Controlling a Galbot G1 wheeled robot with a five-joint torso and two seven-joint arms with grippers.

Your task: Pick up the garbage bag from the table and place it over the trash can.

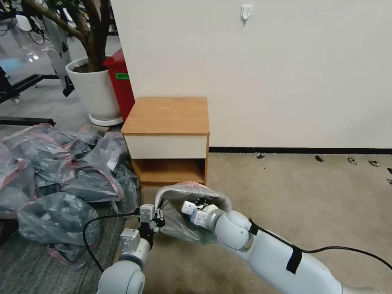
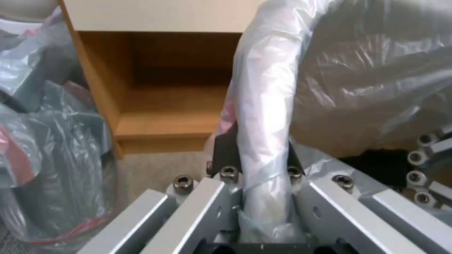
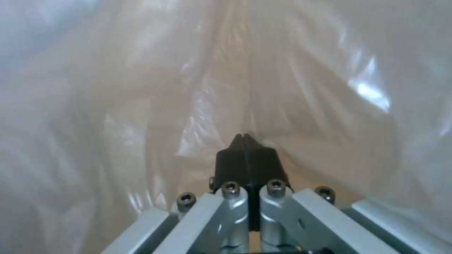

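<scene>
The garbage bag (image 1: pixel 192 191), thin grey film with a pink rim band, is draped over the trash can, which stands on the carpet in front of the table (image 1: pixel 165 116). The can's cream wall shows through the film (image 2: pixel 362 106). My left gripper (image 1: pixel 160 217) is at the can's near left corner. In the left wrist view its black fingers (image 2: pixel 225 153) sit on either side of the bag-covered rim (image 2: pixel 263 106), clamped on it (image 2: pixel 259 160). My right gripper (image 1: pixel 197 203) reaches down inside the lined can. There its pads meet at the tip (image 3: pixel 245 138), against the film (image 3: pixel 141 88).
A big heap of grey bags (image 1: pixel 61 175) lies on the floor to the left, beside the table. A red bin (image 1: pixel 121 81) and a white plant pot (image 1: pixel 96 92) stand behind it. The wall is behind the table, and open carpet (image 1: pixel 306 196) lies to the right.
</scene>
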